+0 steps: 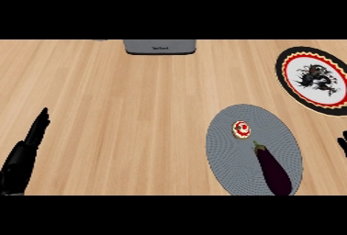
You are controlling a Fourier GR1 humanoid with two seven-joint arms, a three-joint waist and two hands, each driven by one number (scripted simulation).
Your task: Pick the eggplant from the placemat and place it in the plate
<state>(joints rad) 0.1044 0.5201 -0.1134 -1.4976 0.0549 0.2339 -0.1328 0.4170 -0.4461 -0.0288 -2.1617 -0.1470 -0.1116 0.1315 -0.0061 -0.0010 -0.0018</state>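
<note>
Head view: wooden surface (136, 114) seen from steeply above. Grey oval placemat (230, 137) lies right of centre, near the lower edge. Eggplant (273, 170) lies on the placemat's lower right part, dark purple, stem end pointing up-left, body running down toward the view's lower edge. Nothing touches it. A small round red-and-white item (241, 129) sits on the placemat too, just above the eggplant's stem; can't tell what it is.

Plate (316, 80) at upper right, partly cut by the right edge: black rim, red and yellow zigzag ring, white centre with a dark figure. It lies apart from the placemat, nothing in it.

Grey box-like object (160, 46) at the top edge, centre-left, only its lower part visible.

Left hand (30, 137) at lower left, fingers straight and released, pointing up, holding nothing, well apart from the placemat.

Right hand (343, 143) barely shows at the right edge, just a dark sliver beside the placemat's right side; can't tell the state of its fingers.
</note>
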